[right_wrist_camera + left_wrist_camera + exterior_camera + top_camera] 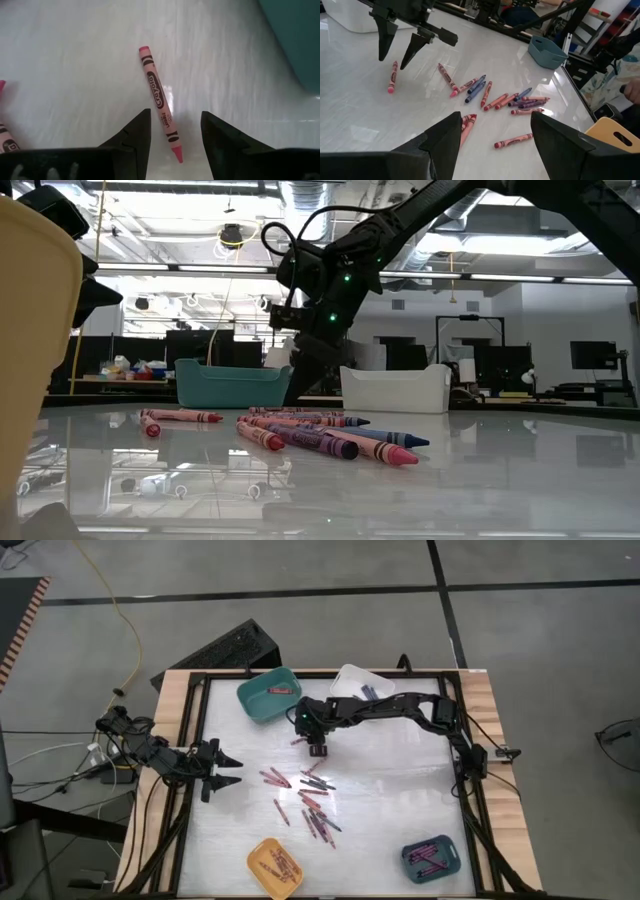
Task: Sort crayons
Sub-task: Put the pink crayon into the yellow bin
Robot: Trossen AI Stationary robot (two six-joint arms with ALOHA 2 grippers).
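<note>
the right gripper (171, 131) hangs spread over a lone pink crayon (159, 100) lying on the table (400, 810) near the teal bin (268, 700); closing off-centre could flick it away.

Plenty of open tabletop on the glossy white table (400, 790), especially the whole stretch between the scattered pile of red, pink and purple wax crayons (305, 795) and the dark blue plastic bin (432, 858) in the near right corner.

The far edge is crowded: the teal plastic bin (268, 696) and the white plastic bin (360, 683) sit side by side, and the right gripper (317, 748) hangs low just in front of them, jaws spread over a lone pink crayon (160, 102).

The left gripper (225, 769) sits at the left edge, fingers apart, with bare table between it and the pile. The yellow plastic bin (275, 867) blocks the near edge.
</note>
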